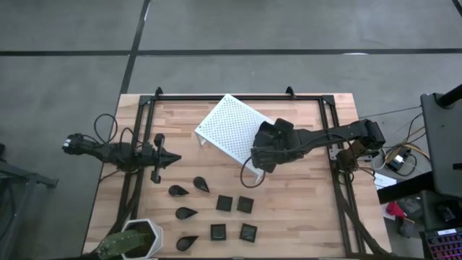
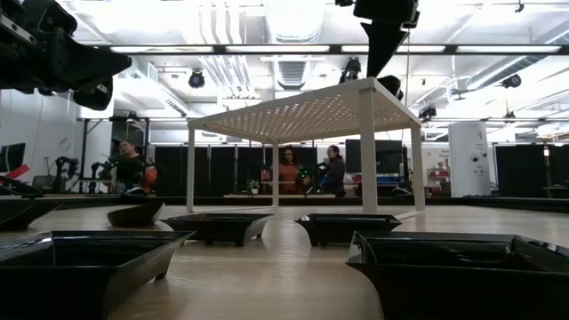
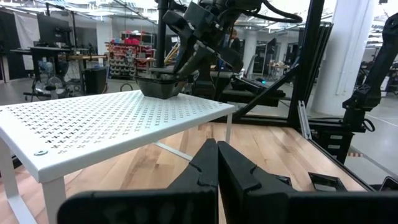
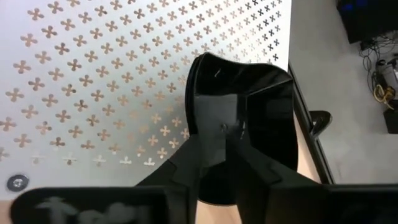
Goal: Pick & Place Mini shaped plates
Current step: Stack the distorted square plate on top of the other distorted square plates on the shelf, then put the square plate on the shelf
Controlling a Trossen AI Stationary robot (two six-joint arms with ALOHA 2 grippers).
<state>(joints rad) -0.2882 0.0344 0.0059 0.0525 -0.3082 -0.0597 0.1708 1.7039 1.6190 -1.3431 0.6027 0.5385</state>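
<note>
Now placing: right tool (image 4: 227, 140) on plate (image 4: 249, 106) atop rack (image 1: 229, 128), grip state unclear; next, lift clear. Left tool (image 1: 170, 157) together.

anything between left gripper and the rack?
Nothing: in the high view, only bare table separates the left gripper from the white rack.

Overhead, table-level, two wrist cameras, sharing rack (image 1: 229, 130)

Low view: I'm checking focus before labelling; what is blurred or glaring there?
In the low view the nearest black dishes are soft and dark, the white rack is sharper, and the ceiling lights blow out to glare.
</note>
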